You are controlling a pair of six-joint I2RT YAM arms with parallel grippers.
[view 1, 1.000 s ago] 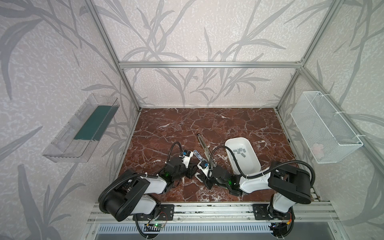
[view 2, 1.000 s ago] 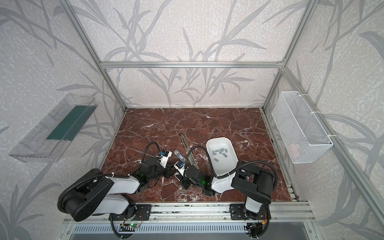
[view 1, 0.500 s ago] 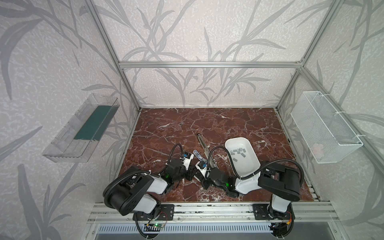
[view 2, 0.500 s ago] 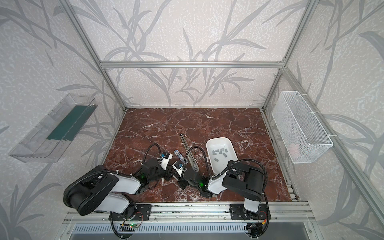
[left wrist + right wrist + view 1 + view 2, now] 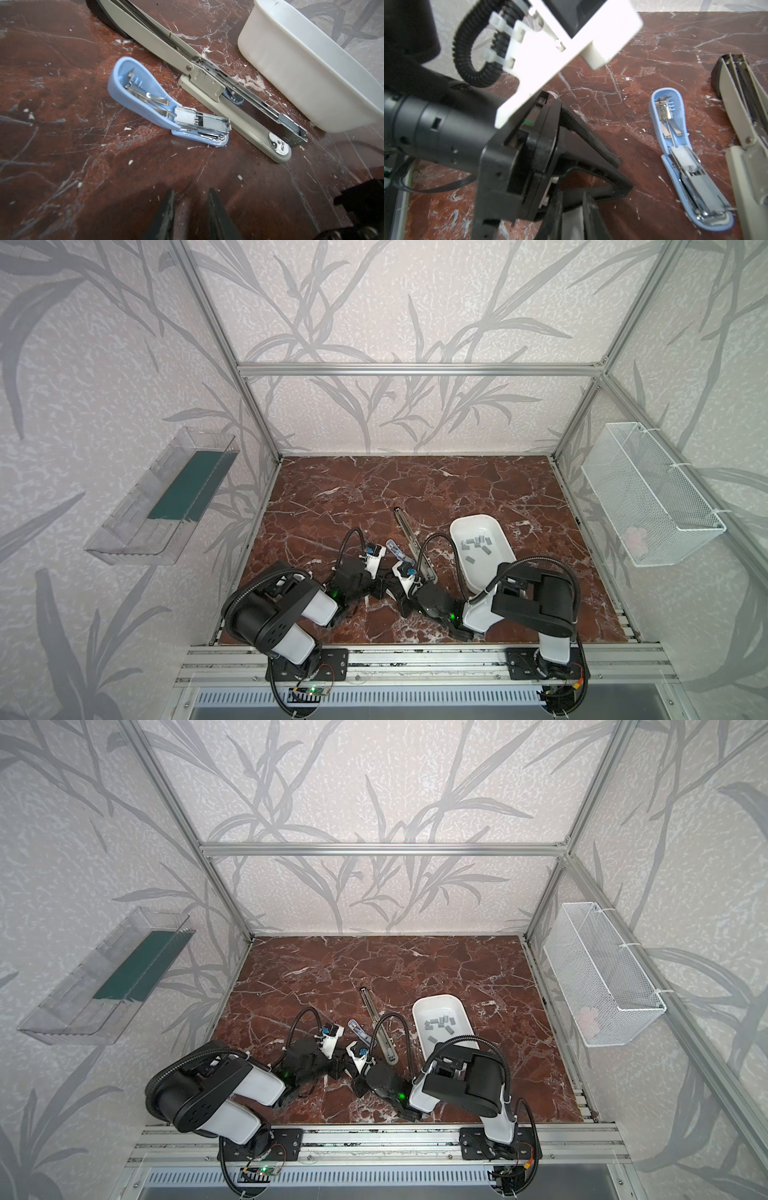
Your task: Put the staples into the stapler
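staples point(image 5: 478, 545) tiny, white tray point(image 5: 301, 68) cut off

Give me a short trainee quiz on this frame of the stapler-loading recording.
1. True or false: the blue stapler lies open on the table.
2. The staples sit in: A) white tub, B) wire basket, C) clear wall bin?
3. Fill in: the ___ stapler lies between the blue stapler and the tub.
Key: 1 true; 2 A; 3 beige stapler.
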